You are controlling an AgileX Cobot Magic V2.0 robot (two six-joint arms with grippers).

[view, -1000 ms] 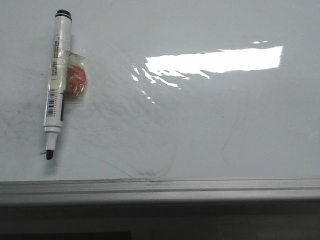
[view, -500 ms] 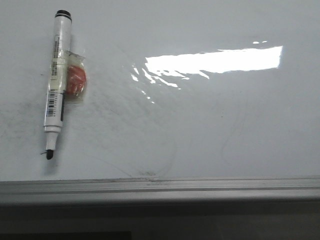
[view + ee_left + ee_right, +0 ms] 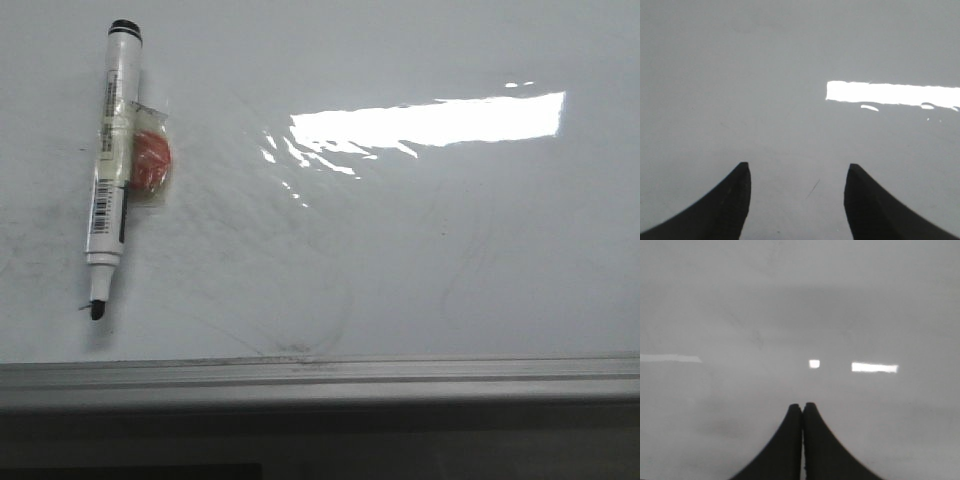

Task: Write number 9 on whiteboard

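**Bright light from above, dark band below**

A long rectangular patch of white glare [image 3: 430, 118] lies across the upper right of the glossy surface, with small broken highlights [image 3: 285, 160] trailing off from its left end. Under the grey metal edge strip [image 3: 320, 375] at the near side runs a dark, shadowed band [image 3: 400, 450]; what stands there cannot be made out. The wrist views show similar bright reflections [image 3: 890, 93] on plain grey.

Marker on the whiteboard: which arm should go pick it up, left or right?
Left, probably. The marker lies uncapped on the left part of the whiteboard, on the left arm's side. The left gripper is open over bare board, while the right gripper is shut. Neither wrist view shows the marker.
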